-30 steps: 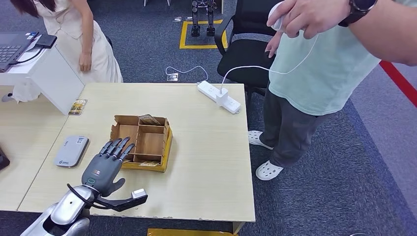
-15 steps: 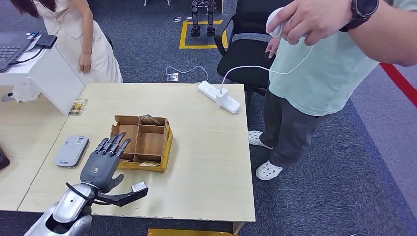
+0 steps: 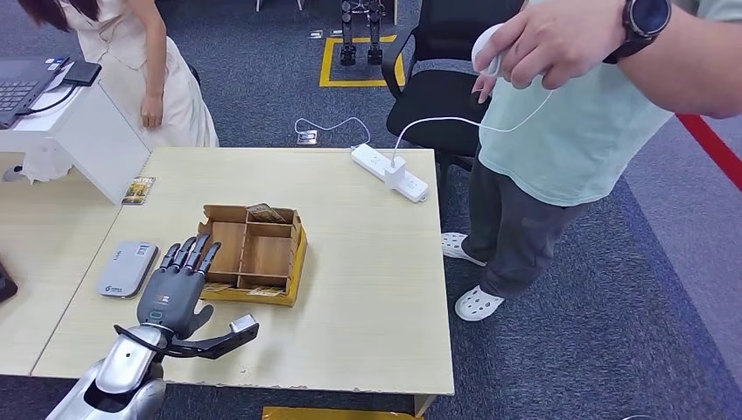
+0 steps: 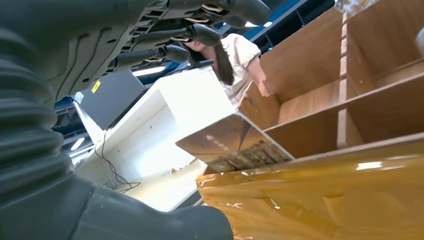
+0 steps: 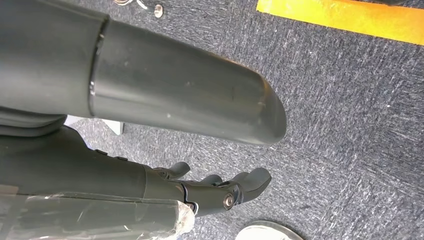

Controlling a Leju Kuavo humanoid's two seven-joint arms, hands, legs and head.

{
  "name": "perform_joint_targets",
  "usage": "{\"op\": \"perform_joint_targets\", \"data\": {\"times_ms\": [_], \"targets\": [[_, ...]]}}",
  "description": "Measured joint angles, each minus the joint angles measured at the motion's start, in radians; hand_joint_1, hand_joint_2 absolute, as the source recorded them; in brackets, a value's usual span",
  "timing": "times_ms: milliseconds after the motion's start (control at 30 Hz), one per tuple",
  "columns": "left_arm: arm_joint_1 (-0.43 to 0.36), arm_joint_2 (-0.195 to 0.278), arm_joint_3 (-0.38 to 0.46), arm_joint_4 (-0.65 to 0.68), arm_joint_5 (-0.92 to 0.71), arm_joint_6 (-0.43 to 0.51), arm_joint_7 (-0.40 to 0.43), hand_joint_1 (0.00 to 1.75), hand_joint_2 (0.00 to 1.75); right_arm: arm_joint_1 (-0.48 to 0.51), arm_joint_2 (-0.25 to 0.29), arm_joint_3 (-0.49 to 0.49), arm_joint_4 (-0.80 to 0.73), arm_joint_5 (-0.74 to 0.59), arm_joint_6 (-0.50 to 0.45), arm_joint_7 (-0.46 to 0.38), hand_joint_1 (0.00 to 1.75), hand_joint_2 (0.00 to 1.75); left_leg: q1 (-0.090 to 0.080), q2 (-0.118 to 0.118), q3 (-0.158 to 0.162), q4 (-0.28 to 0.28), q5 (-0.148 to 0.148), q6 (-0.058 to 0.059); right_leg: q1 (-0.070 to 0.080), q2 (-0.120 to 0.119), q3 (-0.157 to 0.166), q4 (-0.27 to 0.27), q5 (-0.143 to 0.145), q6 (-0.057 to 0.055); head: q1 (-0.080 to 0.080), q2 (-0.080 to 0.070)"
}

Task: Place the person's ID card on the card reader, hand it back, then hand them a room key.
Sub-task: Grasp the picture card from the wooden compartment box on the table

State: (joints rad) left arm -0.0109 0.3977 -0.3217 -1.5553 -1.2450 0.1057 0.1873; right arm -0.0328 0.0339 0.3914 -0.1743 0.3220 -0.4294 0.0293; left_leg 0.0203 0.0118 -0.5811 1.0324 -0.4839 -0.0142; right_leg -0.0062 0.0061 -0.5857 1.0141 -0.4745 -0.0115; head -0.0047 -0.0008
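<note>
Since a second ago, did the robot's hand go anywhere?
Yes. The left hand slid away from the cardboard box, sideways to the left and a little toward the grey card reader, open and holding nothing. The box, reader and power strip stayed put. The standing person's hand shifted only slightly.

The left arm comes up from the lower left of the head view — silver, bent at the wrist. Its left hand lies flat, palm down, fingers straight and apart, thumb out sideways — holding nothing.
</note>
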Motion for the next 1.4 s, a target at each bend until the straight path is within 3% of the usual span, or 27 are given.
{"op": "perform_joint_targets", "data": {"times_ms": [233, 367, 500, 1100, 1400], "targets": [[-0.002, -0.009, 0.006, 0.015, 0.0, 0.0, -0.002, 0.0, 1.75, 0.0, 0.0, 0.0, 0.0, 0.0, 0.0, 0.0, 0.0, 0.0, 0.0, 0.0, 0.0, 0.0, 0.0, 0.0, 0.0, 0.0, 0.0, 0.0, 0.0, 0.0, 0.0, 0.0], [-0.005, -0.01, 0.007, 0.021, 0.007, -0.008, -0.013, 1.52, 1.75, 0.0, 0.0, -0.001, 0.0, 0.0, 0.0, -0.001, 0.0, 0.0, 0.0, 0.0, 0.0, 0.0, 0.0, 0.0, 0.0, 0.0, 0.0, 0.0, 0.0, 0.0, 0.0, 0.0], [-0.008, -0.009, 0.007, 0.032, 0.024, -0.023, -0.031, 1.75, 1.75, 0.0, 0.0, -0.001, 0.0, 0.0, 0.0, -0.002, 0.0, 0.0, 0.0, 0.0, 0.0, 0.0, 0.0, 0.0, 0.0, 0.0, 0.0, 0.0, 0.0, 0.0, 0.0, 0.0], [-0.011, -0.011, 0.03, 0.041, 0.114, 0.016, -0.098, 1.75, 1.75, 0.0, 0.0, -0.007, 0.0, 0.01, 0.0, -0.001, 0.0, 0.0, 0.0, 0.0, 0.0, 0.0, 0.0, 0.0, 0.0, 0.0, 0.0, 0.0, 0.0, 0.0, 0.0, 0.0], [-0.034, 0.001, 0.094, 0.035, 0.162, 0.056, -0.13, 1.75, 1.75, 0.001, 0.0, -0.007, 0.0, 0.015, 0.001, -0.001, 0.0, 0.0, 0.0, 0.0, 0.0, 0.0, 0.0, 0.0, 0.0, 0.0, 0.0, 0.0, 0.0, 0.0, 0.0, 0.0]]}}
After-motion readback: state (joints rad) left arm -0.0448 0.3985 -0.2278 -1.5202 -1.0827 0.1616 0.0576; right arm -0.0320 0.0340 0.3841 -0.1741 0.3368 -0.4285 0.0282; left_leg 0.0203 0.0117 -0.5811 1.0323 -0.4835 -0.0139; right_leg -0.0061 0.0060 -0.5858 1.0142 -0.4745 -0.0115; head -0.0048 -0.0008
